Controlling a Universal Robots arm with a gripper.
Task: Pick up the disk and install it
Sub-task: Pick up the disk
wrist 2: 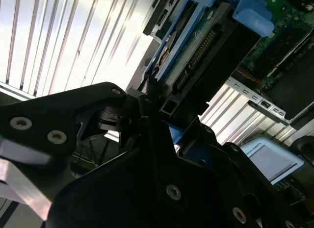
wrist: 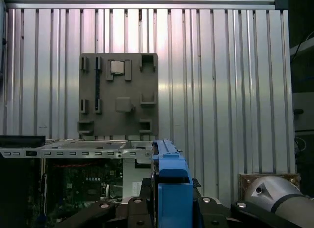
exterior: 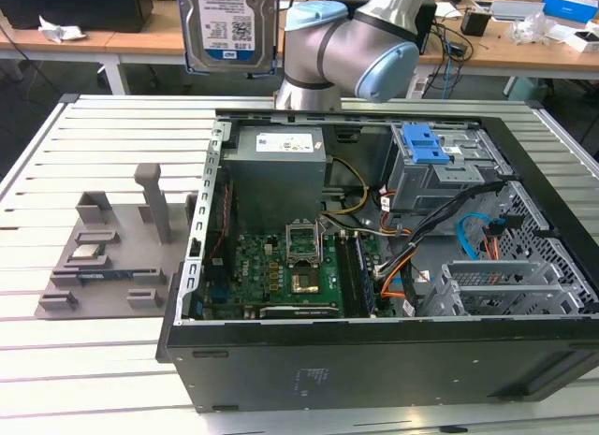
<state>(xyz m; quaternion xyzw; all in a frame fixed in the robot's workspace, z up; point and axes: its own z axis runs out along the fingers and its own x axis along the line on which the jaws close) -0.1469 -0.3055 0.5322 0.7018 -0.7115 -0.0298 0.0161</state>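
The disk (exterior: 227,28), a silver hard drive with a white-and-blue label and a blue frame, hangs upright high above the table's far side, to the exterior view's left of the arm's elbow (exterior: 346,51). In the second wrist view my gripper (wrist 2: 156,98) is shut on the disk (wrist 2: 194,46), its black fingers (wrist 2: 147,139) clamped on the blue-framed edge. The first wrist view looks straight down: the disk's blue frame (wrist: 171,184) sticks out between the black gripper parts, above the edge of the open computer case (wrist: 73,149).
The open computer case (exterior: 374,360) lies on the slatted aluminium table (exterior: 122,126), with its motherboard (exterior: 290,267) exposed. A grey drive cage with a blue latch (exterior: 423,143) stands at its far right. To the left lies a grey fixture plate (exterior: 103,257) holding a small silver chip (exterior: 86,252).
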